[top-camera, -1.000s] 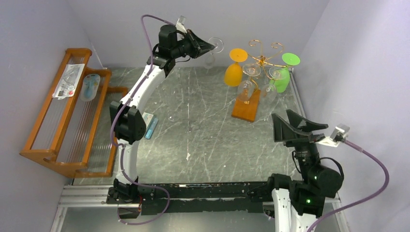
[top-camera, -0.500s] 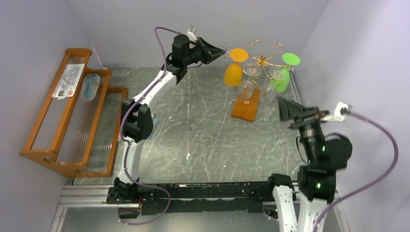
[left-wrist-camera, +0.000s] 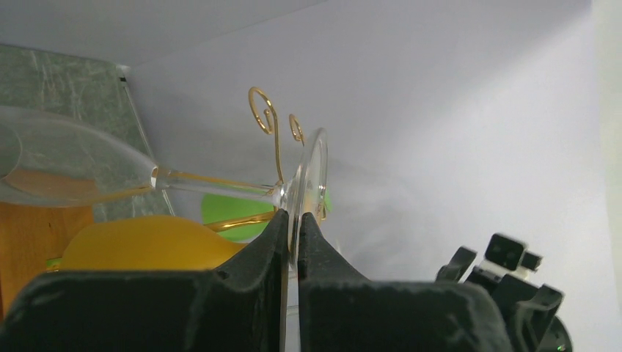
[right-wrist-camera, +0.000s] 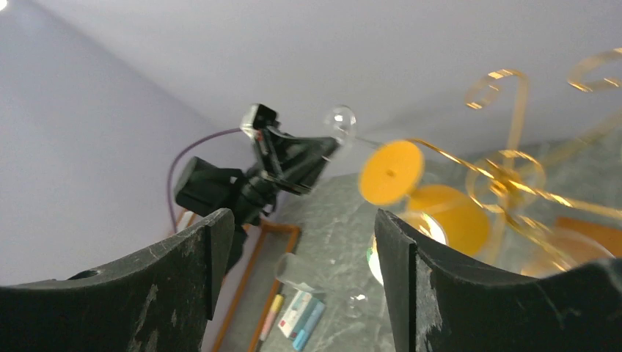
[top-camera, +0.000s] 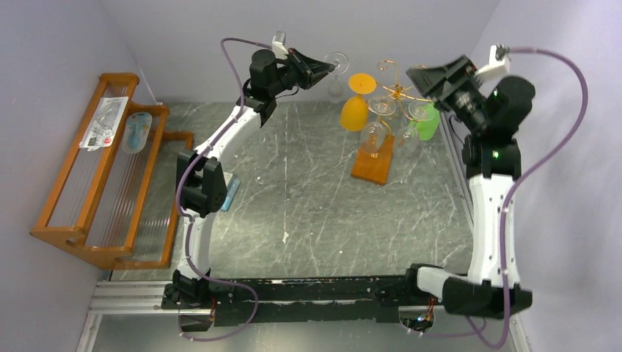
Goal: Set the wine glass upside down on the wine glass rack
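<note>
My left gripper (top-camera: 328, 67) is shut on the round foot of a clear wine glass (top-camera: 337, 64), held high at the back of the table, just left of the rack. In the left wrist view the gripper (left-wrist-camera: 292, 216) pinches the foot (left-wrist-camera: 312, 180), and the stem and bowl (left-wrist-camera: 66, 161) run left. The wine glass rack (top-camera: 398, 92) is gold wire on an orange-brown wooden base (top-camera: 373, 166). An orange glass (top-camera: 356, 106), a green glass (top-camera: 429, 121) and clear glasses (top-camera: 378, 130) hang on it. My right gripper (top-camera: 433, 79) is open and empty, raised at the rack's right side.
A large slatted wooden rack (top-camera: 95, 176) with packets on it stands at the left. A small blue-and-white packet (top-camera: 229, 189) lies by the left arm. Purple walls close in at the back and right. In the right wrist view the orange glass foot (right-wrist-camera: 391, 172) sits beyond my open gripper (right-wrist-camera: 301, 220).
My right arm has swung up from the near right of the table to the rack's top right. My left gripper went right toward the rack with the glass, then back a little left.
</note>
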Motion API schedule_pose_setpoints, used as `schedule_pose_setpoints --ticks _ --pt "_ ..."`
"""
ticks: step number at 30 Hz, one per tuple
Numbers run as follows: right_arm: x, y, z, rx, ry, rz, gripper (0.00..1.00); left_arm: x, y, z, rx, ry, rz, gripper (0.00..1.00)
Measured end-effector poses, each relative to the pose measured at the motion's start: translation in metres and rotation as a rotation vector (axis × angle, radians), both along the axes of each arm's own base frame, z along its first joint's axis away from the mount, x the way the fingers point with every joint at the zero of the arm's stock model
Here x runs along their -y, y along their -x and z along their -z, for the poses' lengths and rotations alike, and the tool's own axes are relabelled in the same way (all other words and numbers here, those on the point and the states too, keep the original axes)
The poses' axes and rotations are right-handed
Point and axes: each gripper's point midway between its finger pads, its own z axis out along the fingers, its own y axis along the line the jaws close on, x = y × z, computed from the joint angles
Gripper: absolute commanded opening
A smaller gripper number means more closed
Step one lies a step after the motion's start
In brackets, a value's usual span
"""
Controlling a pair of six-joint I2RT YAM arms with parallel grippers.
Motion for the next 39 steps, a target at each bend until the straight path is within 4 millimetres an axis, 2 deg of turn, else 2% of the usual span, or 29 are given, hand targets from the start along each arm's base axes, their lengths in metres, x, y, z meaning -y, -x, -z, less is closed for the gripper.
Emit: schedule_pose_setpoints --ticks 2,6,9,13,16,20,26,32,35,37,39 --pt "-0.01 -0.015 -0.012 0.017 0.018 -0.025 0.74 -0.005 0.0 -0.004 0.007 0.006 -0.006 0.05" --pt "-0.063 -0.046 -0.041 0.063 0.069 -0.123 0.74 -0.017 0.003 -0.013 0.006 0.018 -0.02 0.05" --pt "-0.095 -0.067 -0.044 0.07 0.097 -0.17 0.74 -0.026 0.007 -0.021 0.005 0.029 -0.025 0.05" --pt "-0.125 -0.099 -0.03 0.038 0.135 -0.186 0.75 -0.034 0.016 -0.032 0.012 0.052 -0.014 0.05" --pt "-0.152 -0.119 -0.01 0.004 0.164 -0.207 0.74 -0.039 0.023 -0.036 0.012 0.056 -0.006 0.05" --pt "-0.179 -0.135 0.019 -0.044 0.189 -0.234 0.65 -0.043 0.031 -0.044 0.022 0.057 0.002 0.05" --pt "-0.189 -0.145 0.034 -0.065 0.203 -0.223 0.53 -0.054 0.039 -0.051 0.029 0.057 -0.008 0.05" --pt "-0.196 -0.146 0.038 -0.057 0.192 -0.231 0.35 -0.058 0.04 -0.047 0.023 0.056 -0.009 0.05" --pt "-0.198 -0.147 0.04 -0.063 0.179 -0.243 0.18 -0.059 0.04 -0.047 0.019 0.057 -0.004 0.05" --pt "-0.198 -0.148 0.039 -0.062 0.165 -0.25 0.02 -0.06 0.04 -0.048 0.024 0.06 0.0 0.05" --pt "-0.199 -0.148 0.038 -0.062 0.144 -0.26 0.0 -0.062 0.041 -0.05 0.029 0.06 0.003 0.11"
